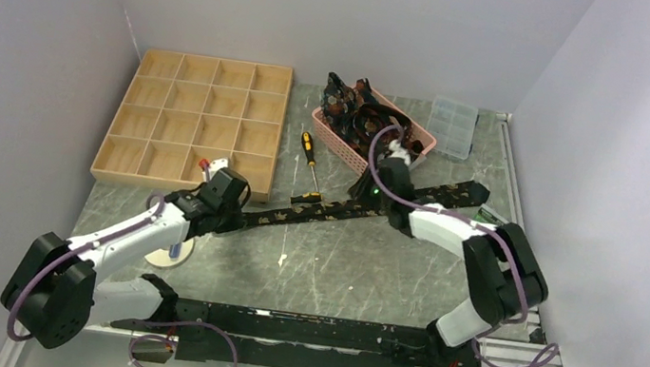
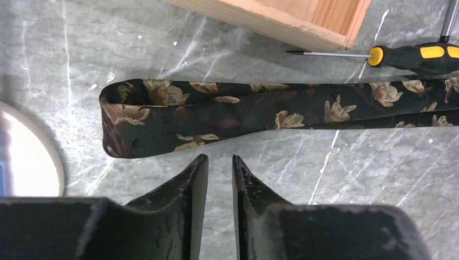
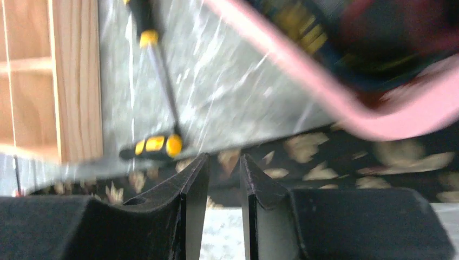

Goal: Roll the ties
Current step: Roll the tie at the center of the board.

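One black tie (image 1: 317, 209) with tan leaf patterns lies stretched diagonally across the marble table. In the left wrist view its left end (image 2: 162, 116) is folded over on itself. My left gripper (image 1: 231, 207) hovers just short of that end. Its jaws (image 2: 220, 161) stand narrowly open with only bare table between them. My right gripper (image 1: 372, 195) is over the tie's middle part, near the pink basket (image 1: 346, 143). In the blurred right wrist view its jaws (image 3: 224, 158) stand a little apart, and the tie (image 3: 325, 157) runs past their tips. More ties (image 1: 356, 106) are piled in the basket.
A wooden compartment tray (image 1: 197, 113) stands at the back left. A yellow-and-black screwdriver (image 1: 310, 157) lies between it and the basket, its handle close to the tie. A clear plastic box (image 1: 452, 125) sits at the back right. A white disc (image 1: 165, 255) lies under the left arm.
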